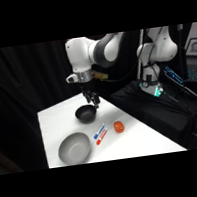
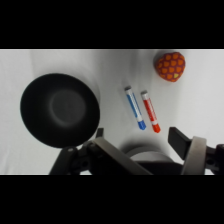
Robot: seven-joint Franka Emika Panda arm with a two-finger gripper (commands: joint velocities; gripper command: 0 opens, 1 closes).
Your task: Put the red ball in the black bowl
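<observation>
first, with fingers apart and empty, swing gripper off black bowl toward red ball, centring before closing.

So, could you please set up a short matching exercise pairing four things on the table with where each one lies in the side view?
Things:
1. red ball
2. black bowl
3. grey bowl
4. two markers

Places:
A. directly below the gripper
B. nearest the table's front edge
C. between the grey bowl and the ball
D. right of the markers

Pairs: 1-D, 2-A, 3-B, 4-C
</observation>
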